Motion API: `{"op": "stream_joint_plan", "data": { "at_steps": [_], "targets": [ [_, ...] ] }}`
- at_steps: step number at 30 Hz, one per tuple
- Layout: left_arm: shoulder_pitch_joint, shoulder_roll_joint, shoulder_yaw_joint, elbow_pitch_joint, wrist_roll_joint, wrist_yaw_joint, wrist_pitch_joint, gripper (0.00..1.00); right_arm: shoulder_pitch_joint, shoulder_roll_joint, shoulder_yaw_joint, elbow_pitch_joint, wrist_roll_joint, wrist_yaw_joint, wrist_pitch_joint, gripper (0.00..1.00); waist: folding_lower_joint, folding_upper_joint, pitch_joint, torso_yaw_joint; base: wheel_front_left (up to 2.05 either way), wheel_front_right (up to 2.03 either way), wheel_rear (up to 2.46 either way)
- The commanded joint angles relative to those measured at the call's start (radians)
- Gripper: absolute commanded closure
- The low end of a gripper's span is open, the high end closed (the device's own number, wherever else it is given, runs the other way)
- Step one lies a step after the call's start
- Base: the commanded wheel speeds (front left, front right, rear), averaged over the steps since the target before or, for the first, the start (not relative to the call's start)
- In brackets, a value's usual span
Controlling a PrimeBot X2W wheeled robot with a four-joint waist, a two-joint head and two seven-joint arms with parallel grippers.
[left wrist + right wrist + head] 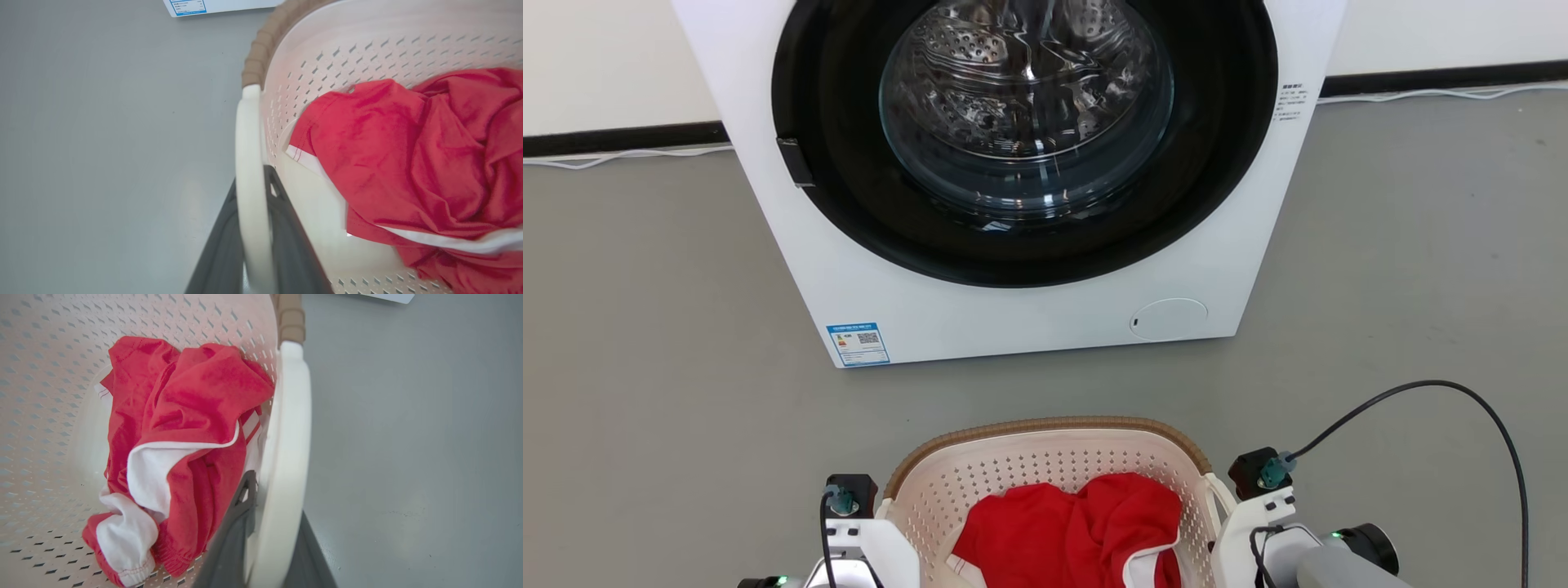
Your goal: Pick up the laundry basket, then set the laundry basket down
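The basket [1045, 428], holding red clothing [1062, 523], is just before the washer [980, 318]. The left gripper [251, 183] and right gripper [276, 498] each clamp one of its handles [247, 134].

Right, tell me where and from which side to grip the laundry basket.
Grip the laundry basket by its side handles, left handle and right handle, coming from the robot's end, one finger either side. Each thin bar fits between the fingers, as left gripper and right gripper show.
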Motion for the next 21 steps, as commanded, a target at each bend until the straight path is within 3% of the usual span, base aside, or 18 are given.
{"op": "stream_joint_plan", "data": {
  "at_steps": [1, 21],
  "targets": [
    [-0.038, 0.014, 0.016, -0.020, -0.009, 0.005, -0.022, 1.00, -0.016, 0.029, 0.023, -0.021, 0.003, 0.018, -0.012, 1.00, 0.0001, -0.0001, -0.002, 0.003, 0.00, 0.00, 0.00],
    [-0.035, 0.014, -0.036, -0.008, -0.063, 0.011, -0.028, 1.00, -0.031, 0.029, 0.062, -0.002, 0.040, 0.018, -0.022, 1.00, 0.0001, -0.0001, -0.029, 0.021, 0.00, 0.00, 0.00]
  ]
}}
